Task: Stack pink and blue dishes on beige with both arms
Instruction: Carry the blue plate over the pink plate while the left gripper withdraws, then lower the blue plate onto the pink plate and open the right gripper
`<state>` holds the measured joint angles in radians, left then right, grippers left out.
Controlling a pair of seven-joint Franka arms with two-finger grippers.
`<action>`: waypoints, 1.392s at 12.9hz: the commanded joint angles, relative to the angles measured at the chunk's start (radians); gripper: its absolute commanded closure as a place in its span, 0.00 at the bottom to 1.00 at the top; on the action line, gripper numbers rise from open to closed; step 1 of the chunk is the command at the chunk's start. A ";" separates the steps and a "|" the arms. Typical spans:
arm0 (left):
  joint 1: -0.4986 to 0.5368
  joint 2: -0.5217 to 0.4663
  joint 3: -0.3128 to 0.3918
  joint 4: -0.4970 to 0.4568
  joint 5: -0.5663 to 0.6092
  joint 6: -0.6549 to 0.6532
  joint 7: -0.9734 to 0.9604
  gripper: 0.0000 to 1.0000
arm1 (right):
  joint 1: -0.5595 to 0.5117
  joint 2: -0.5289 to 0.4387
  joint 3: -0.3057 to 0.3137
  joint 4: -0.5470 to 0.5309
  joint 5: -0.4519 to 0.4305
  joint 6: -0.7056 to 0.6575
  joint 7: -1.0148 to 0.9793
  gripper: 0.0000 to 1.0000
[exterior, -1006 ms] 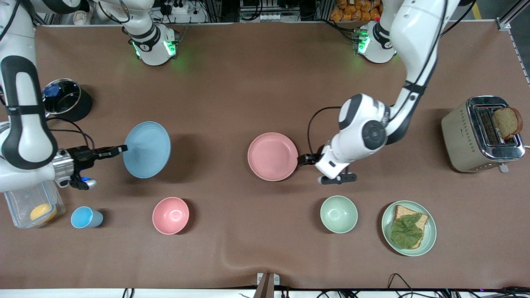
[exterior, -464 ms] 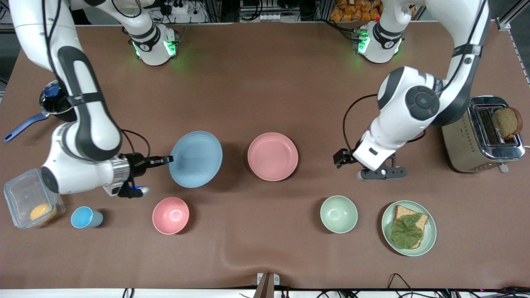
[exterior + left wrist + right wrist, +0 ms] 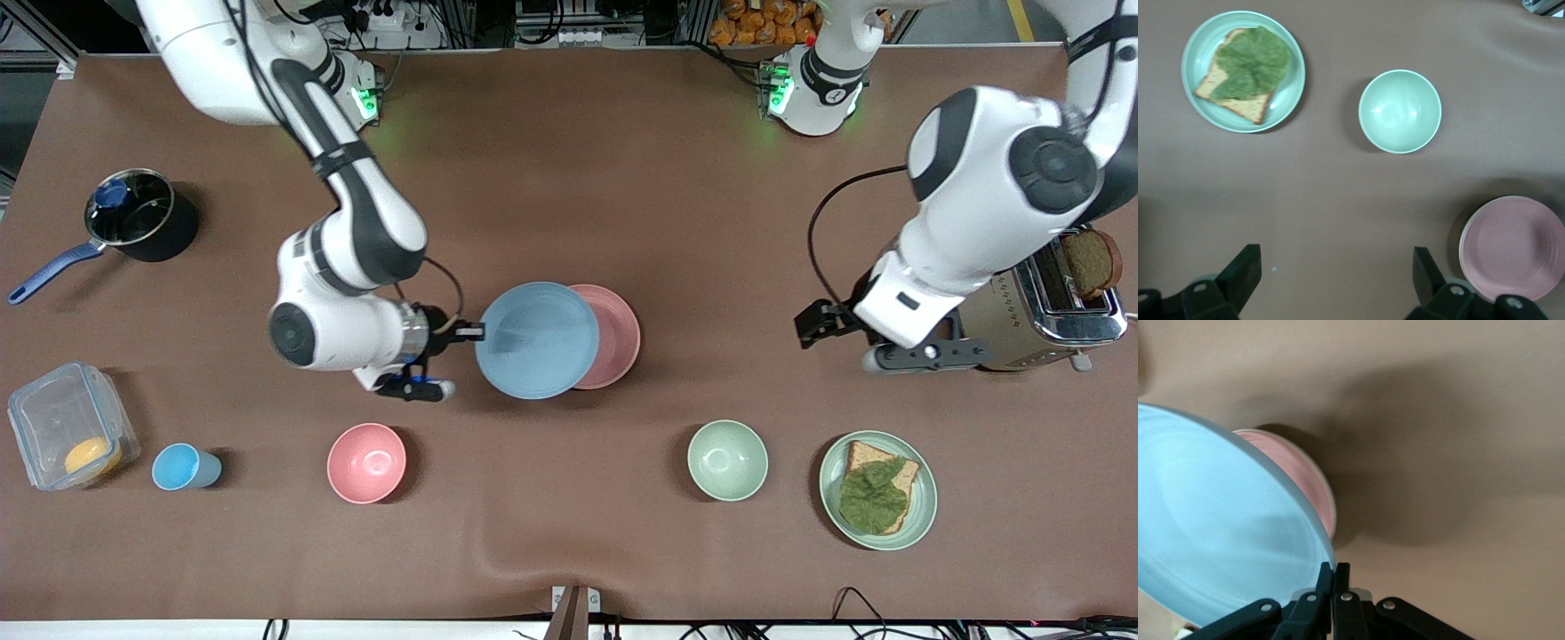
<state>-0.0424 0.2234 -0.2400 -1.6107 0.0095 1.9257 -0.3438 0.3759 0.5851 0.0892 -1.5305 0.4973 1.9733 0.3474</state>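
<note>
My right gripper (image 3: 480, 332) is shut on the rim of the light blue plate (image 3: 533, 342) and holds it tilted, partly over the pink plate (image 3: 618, 333) at mid-table. The right wrist view shows the fingers (image 3: 1327, 577) pinching the blue plate (image 3: 1218, 527), with the pink plate (image 3: 1298, 470) below it. A thin cream edge (image 3: 1332, 510) shows under the pink rim; no more of a beige plate is visible. My left gripper (image 3: 816, 324) hangs open and empty beside the toaster, above bare table (image 3: 1337, 257), away from the pink plate (image 3: 1515, 247).
Nearer the front camera stand a blue cup (image 3: 182, 467), a pink bowl (image 3: 366, 462), a green bowl (image 3: 727, 460) and a green plate (image 3: 925, 480) with bread and leaf. A toaster (image 3: 1058, 311) stands at the left arm's end; a pot (image 3: 133, 212) and a clear container (image 3: 67, 436) at the right arm's end.
My right arm has carried the blue plate from its end of the table to the middle, where it overlaps the pink plate. My left arm has drawn back from the pink plate toward the toaster.
</note>
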 commanded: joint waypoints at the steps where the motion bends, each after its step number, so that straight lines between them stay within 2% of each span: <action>1: 0.012 -0.006 -0.007 0.092 0.009 -0.129 0.015 0.00 | 0.093 -0.002 -0.023 -0.020 -0.014 0.067 0.088 1.00; 4: 0.012 -0.035 -0.009 0.121 0.018 -0.200 0.016 0.00 | 0.138 0.015 -0.022 -0.057 -0.059 0.113 0.120 1.00; 11: 0.035 -0.081 -0.010 0.133 0.021 -0.304 0.019 0.00 | 0.170 0.090 -0.023 -0.071 -0.059 0.230 0.153 1.00; 12: 0.054 -0.088 -0.012 0.152 0.021 -0.321 0.019 0.00 | 0.170 0.090 -0.023 -0.071 -0.059 0.230 0.163 0.97; 13: 0.058 -0.090 -0.012 0.155 0.021 -0.326 0.019 0.00 | 0.178 0.090 -0.034 -0.066 -0.081 0.237 0.185 0.28; 14: 0.058 -0.093 -0.012 0.156 0.021 -0.332 0.019 0.00 | 0.202 0.085 -0.063 -0.062 -0.164 0.262 0.206 0.00; 15: 0.058 -0.111 -0.009 0.156 0.021 -0.344 0.019 0.00 | 0.212 0.082 -0.072 -0.056 -0.236 0.260 0.241 0.00; 18: 0.065 -0.145 -0.002 0.146 0.018 -0.347 0.035 0.00 | 0.204 0.073 -0.071 -0.031 -0.257 0.250 0.266 0.00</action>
<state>0.0108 0.1112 -0.2403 -1.4545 0.0096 1.5983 -0.3392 0.5658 0.6726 0.0365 -1.5764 0.2673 2.2321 0.5812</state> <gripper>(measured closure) 0.000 0.511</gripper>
